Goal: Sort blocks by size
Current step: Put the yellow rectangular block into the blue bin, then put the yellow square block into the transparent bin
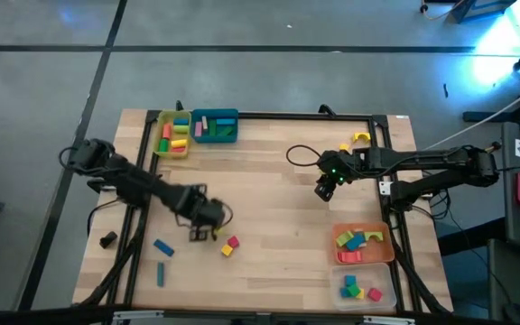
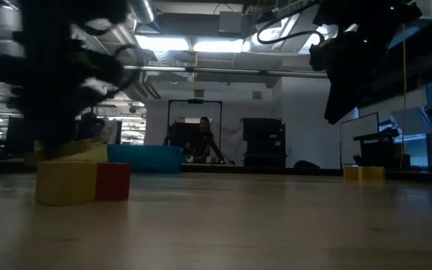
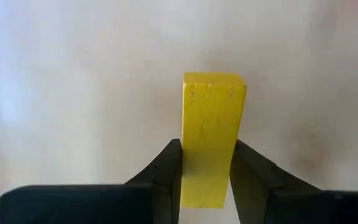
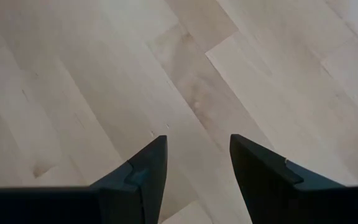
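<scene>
Blocks sit partly sorted in trays at the tabletop's corners; your left tool (image 3: 207, 177) has closed on a yellow bar (image 3: 211, 134) near the front left, pinched across its narrow width for carrying. Your right tool (image 4: 197, 168) hovers half-open, empty, over bare wood.

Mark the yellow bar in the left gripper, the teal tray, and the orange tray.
yellow bar (image 3: 212, 124), left wrist view, its flat top face.
teal tray (image 1: 215, 116), high view, its far rim.
orange tray (image 1: 366, 258), high view, its near rim.

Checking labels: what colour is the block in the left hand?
Yellow; the block shows best in the left wrist view.
</scene>
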Robot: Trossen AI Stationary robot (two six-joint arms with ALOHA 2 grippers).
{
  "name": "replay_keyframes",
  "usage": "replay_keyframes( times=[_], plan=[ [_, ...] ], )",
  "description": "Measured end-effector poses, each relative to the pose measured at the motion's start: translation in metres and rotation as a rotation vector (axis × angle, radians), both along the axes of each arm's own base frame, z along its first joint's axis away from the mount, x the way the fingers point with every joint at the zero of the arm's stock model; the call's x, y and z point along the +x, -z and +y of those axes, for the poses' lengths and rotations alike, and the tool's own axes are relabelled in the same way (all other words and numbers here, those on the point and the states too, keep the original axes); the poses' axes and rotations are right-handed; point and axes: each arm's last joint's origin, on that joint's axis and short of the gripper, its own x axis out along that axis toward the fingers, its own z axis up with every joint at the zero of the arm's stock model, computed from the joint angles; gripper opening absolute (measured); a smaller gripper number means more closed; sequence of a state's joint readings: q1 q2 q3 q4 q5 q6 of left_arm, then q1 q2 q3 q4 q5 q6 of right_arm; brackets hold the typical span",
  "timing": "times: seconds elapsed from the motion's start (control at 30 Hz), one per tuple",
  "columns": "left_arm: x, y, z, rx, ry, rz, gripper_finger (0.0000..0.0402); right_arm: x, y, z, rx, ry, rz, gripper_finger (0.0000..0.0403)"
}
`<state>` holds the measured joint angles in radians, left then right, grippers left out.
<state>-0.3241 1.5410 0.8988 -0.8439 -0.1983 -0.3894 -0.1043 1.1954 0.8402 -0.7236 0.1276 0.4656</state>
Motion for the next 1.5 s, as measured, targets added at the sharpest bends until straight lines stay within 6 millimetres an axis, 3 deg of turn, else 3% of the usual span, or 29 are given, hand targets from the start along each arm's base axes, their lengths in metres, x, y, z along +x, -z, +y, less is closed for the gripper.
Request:
replay_keyframes(
  times=[0.17, 0.37, 0.57, 0.7, 0.93, 1.23, 1.5],
  plan=[
    [0.027, -0.022, 0.047, 0.193, -0.016, -0.094, 0.0084, 0.000, 0.000, 0.000, 0.000, 0.000, 0.000, 0.0175],
    [0.046, -0.038, 0.126, 0.361, -0.052, -0.189, 0.0084, 0.000, 0.000, 0.000, 0.000, 0.001, 0.000, 0.0175],
    [0.035, -0.045, 0.205, 0.457, -0.217, -0.236, 0.0084, 0.000, 0.000, 0.000, 0.001, 0.001, 0.003, 0.0175],
    [0.019, -0.046, 0.238, 0.477, -0.325, -0.228, 0.0084, 0.000, 0.000, 0.000, -0.001, 0.002, 0.003, 0.0175],
    [0.002, -0.045, 0.263, 0.474, -0.386, -0.203, 0.0088, 0.000, -0.001, -0.002, -0.048, 0.025, -0.004, 0.0175],
    [0.001, -0.034, 0.270, 0.445, -0.460, -0.191, 0.0178, 0.001, -0.003, -0.007, -0.206, 0.060, 0.004, 0.0175],
    [0.005, -0.033, 0.272, 0.441, -0.523, -0.248, 0.0204, -0.008, -0.003, -0.044, -0.220, 0.211, 0.032, 0.0175]
  ],
)
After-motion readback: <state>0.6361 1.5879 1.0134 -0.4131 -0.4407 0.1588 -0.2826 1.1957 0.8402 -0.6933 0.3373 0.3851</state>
